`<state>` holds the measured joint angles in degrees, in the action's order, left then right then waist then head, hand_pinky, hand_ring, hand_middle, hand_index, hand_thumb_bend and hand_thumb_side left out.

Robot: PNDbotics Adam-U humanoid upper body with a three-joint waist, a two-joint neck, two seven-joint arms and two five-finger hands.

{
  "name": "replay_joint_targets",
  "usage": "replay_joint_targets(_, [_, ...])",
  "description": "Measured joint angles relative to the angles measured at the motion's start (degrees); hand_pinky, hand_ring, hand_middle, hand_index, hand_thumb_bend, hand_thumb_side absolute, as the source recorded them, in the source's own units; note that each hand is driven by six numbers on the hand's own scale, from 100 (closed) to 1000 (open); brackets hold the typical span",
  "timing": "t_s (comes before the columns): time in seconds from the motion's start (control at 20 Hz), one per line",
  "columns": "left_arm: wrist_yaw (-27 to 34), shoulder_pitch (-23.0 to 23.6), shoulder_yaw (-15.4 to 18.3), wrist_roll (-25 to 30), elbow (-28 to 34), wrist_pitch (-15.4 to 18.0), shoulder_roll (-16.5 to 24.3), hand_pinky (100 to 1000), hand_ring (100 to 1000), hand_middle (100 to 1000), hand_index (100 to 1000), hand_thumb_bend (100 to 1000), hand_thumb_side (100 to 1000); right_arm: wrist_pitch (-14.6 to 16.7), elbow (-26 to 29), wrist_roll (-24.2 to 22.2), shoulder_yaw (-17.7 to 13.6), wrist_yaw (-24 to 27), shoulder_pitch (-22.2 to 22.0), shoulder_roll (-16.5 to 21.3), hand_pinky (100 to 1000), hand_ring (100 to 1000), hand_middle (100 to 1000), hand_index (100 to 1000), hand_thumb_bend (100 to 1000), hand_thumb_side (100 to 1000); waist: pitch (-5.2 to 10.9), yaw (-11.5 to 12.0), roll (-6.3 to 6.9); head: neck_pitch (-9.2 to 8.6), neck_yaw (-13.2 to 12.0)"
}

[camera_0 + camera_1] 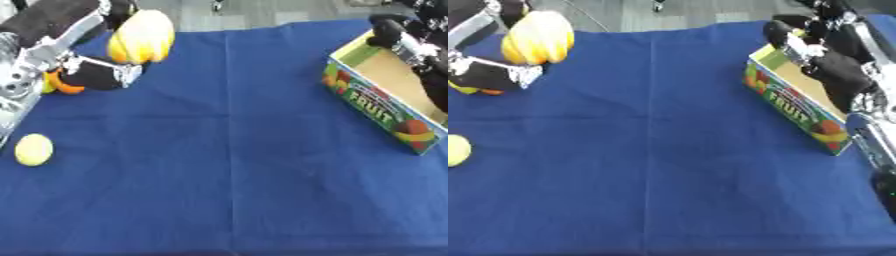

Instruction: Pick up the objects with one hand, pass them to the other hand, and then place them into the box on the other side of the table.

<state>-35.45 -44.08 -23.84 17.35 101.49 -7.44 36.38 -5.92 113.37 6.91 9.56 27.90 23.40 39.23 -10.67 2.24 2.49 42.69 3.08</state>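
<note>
Covering the table, a dark blue cloth (227,150) with a centre crease fills the left eye view.

Left eye view:
- Left hand (92,75), black with silver joints, far left, raised above the cloth; fingers and thumb curled round a large yellow-orange ribbed fruit, melon-like (142,36).
- Small orange round fruit (63,87), partly hidden behind the left hand at the far left edge; whether it touches the hand cannot be told.
- Pale yellow round fruit, lemon-like (33,149), lying alone on the cloth at the left edge, nearer than the hand and well apart from it.
- Open cardboard box with green rim and printed side reading FRUIT (376,107), far right, set askew; brown inside floor shows.

Right eye view:
- Right hand (833,67), black, above the box's open top at the far right, holding nothing; fingers appear bent, but relaxed or clenched cannot be told.
- Silver and black forearm (872,135) runs down the right edge, beside the box's near corner.
- Melon-like fruit sits in the upper left corner, well apart from the box across the cloth.
</note>
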Motion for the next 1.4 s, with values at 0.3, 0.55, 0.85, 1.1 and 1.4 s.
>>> replay_joint_targets(0.3, [-0.9, -0.4, -1.1, 0.4, -2.8, 2.7, -2.0, 585, 516, 470, 527, 186, 100, -2.2, 0.0, -8.1, 4.5, -6.7, 6.5, 2.6, 739, 828, 904, 965, 579, 203, 0.35, -0.2, -0.2, 0.0, 0.0])
replay_joint_targets(0.55, [-1.5, -0.4, -1.4, -0.6, -3.1, 4.0, -3.3, 584, 509, 464, 521, 168, 100, -3.7, 0.0, -14.1, 7.2, -11.9, 11.0, 4.0, 738, 821, 893, 954, 619, 183, 0.72, -0.3, -0.58, -0.07, -0.2])
replay_joint_targets(0.85, [-2.6, 0.5, -1.5, -2.7, -3.4, 5.6, -5.3, 581, 505, 459, 518, 157, 100, -6.7, 0.0, -19.0, 9.8, -15.5, 16.1, 4.0, 738, 809, 871, 929, 595, 174, 0.8, -0.7, -0.82, -0.89, -0.4])
replay_joint_targets(1.1, [-4.5, 1.7, -1.4, -5.0, -3.8, 6.5, -7.3, 578, 501, 453, 515, 141, 100, -8.6, 0.0, -20.9, 11.4, -17.1, 20.0, 3.6, 740, 806, 862, 920, 581, 155, 1.15, -0.8, -0.98, -0.99, -0.4])
replay_joint_targets(1.4, [-4.9, 2.3, -1.4, -7.8, -4.5, 7.9, -8.4, 576, 494, 439, 509, 113, 100, -9.9, 0.1, -22.3, 13.2, -18.4, 23.2, 1.9, 737, 799, 854, 913, 574, 143, 1.33, -0.9, -1.22, -0.89, -0.2])
